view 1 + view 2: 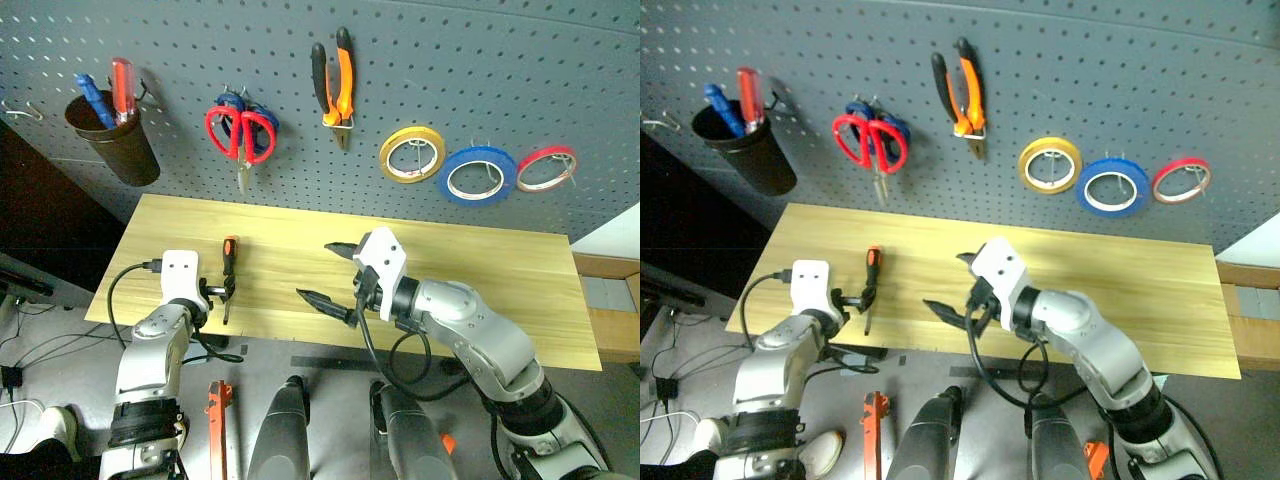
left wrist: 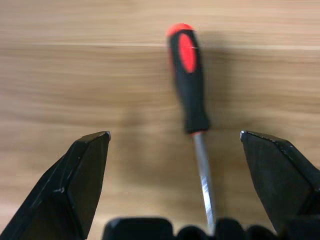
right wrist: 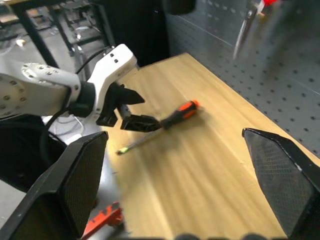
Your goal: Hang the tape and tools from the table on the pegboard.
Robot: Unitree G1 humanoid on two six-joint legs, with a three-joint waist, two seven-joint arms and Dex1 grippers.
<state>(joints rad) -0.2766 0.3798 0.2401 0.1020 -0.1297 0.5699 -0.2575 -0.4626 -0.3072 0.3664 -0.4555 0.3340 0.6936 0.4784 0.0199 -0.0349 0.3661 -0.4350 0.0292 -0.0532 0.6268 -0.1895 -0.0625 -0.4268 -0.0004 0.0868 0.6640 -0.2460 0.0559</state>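
A screwdriver (image 1: 230, 256) with an orange-and-black handle lies on the pale wood table (image 1: 480, 270) near its left end. My left gripper (image 1: 221, 293) is open and low over it. In the left wrist view the shaft (image 2: 202, 170) runs between the two spread fingers, apart from both. My right gripper (image 1: 314, 270) hangs open and empty above the table's middle. On the dark pegboard (image 1: 500, 70) hang the red-handled scissors (image 1: 240, 128), the orange-and-black pliers (image 1: 345, 80) and the blue tape (image 1: 443, 182).
A black cup (image 1: 115, 140) with a blue and a red screwdriver hangs at the pegboard's left. A yellow roll (image 1: 389, 152) and a red roll (image 1: 560, 152) flank the blue tape. Blue-handled scissors sit behind the red ones. Cables trail off the table's left front corner.
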